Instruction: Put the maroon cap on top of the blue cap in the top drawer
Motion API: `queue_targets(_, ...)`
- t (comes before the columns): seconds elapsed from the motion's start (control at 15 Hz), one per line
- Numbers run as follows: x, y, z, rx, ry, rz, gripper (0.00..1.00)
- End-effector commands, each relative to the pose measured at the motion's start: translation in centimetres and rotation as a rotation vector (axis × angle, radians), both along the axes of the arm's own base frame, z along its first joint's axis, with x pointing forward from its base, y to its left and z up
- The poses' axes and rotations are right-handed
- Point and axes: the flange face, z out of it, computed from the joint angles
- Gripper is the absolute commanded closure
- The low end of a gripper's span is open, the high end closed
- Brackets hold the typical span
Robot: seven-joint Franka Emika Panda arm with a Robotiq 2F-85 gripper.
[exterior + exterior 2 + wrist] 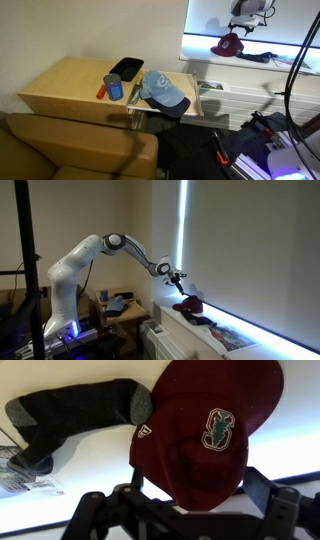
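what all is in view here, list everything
maroon cap: one, dark red, on the white ledge by the window
grey cloth: one, dark grey, beside the maroon cap on the ledge
blue cap: one, light blue, in the open top drawer
cabinet: one, light tan wood
black tray: one, on the cabinet top
can: one, blue, on the cabinet top near the tray
small object: one, orange-red, next to the can, too small to identify
couch: one, brown, in front of the cabinet
arm: one, white
claw: one, dark, open, above the maroon cap
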Motion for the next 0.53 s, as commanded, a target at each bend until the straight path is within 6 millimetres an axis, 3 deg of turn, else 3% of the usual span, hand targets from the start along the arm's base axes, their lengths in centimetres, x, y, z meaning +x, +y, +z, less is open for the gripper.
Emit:
queue_targets(0.0,1.5,-0.9,-4.3,-0.117,-0.088,0.025,0.00)
queue_targets(0.2,2.3,-1.2,-7.1,-0.184,-0.144,0.037,0.00)
queue_targets(0.47,2.9,-2.3,-9.4,-0.292,-0.198,0.026,0.00)
